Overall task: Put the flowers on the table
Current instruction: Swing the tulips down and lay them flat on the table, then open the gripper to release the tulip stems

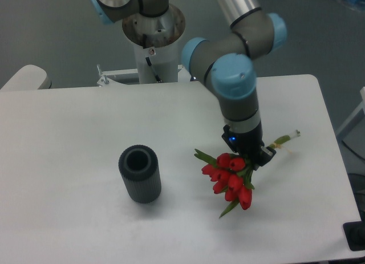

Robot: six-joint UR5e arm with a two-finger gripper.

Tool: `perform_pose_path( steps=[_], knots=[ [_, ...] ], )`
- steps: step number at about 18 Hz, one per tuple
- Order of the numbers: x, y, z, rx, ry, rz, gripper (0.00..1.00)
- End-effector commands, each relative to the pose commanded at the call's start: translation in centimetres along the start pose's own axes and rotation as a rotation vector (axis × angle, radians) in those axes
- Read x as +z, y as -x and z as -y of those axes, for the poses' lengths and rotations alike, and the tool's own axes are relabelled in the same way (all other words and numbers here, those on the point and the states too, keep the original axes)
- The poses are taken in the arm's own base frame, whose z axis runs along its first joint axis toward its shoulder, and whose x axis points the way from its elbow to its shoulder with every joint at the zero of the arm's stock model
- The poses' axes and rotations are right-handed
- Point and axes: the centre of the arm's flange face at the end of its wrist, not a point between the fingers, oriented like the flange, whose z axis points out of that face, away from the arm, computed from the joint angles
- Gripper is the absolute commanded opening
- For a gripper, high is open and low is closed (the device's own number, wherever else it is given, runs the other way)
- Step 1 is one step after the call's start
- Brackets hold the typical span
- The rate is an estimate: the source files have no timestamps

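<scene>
Red tulips held over the white table

The flowers (230,181) are red with green leaves and a long stem; the gripper (258,154) pinches their stems, right of the dark ribbed round vase (140,174); the table (68,138) looks flat and smooth.

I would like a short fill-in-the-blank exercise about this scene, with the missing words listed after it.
1. The flowers have petals of the colour ____.
2. The dark ribbed vase stands upright on the white ____.
3. In the picture, the vase is to the ____ of the flowers.
4. The pincer is closed on the flowers near their ____, which stick out beyond it.

Missing words: red; table; left; stems
</scene>
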Motion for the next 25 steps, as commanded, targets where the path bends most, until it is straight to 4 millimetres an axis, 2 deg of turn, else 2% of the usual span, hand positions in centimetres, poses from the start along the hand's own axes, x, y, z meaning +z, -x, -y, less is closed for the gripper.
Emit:
perform_pose_path(
  steps=[7, 9, 11, 12, 15, 16, 18, 21, 25],
  knots=[
    [5.6, -1.6, 1.0, -0.067, 0.035, -0.093, 0.32],
    [6.3, -1.7, 1.1, -0.062, 0.041, -0.104, 0.32],
    [6.3, -1.7, 1.1, -0.060, 0.039, -0.103, 0.34],
    [6.4, -1.8, 1.1, -0.058, 0.038, -0.105, 0.42],
    [6.4, -1.4, 1.2, -0.059, 0.030, -0.097, 0.77],
    [6.3, -1.3, 1.2, -0.059, 0.028, -0.093, 0.91],
    [4.9, -0.5, 1.1, -0.065, 0.010, -0.069, 0.99],
    [1.3, 1.4, 1.2, -0.077, -0.035, -0.007, 0.99],
    [-3.4, 4.2, 2.6, -0.082, -0.133, 0.058, 0.99]
  ],
)
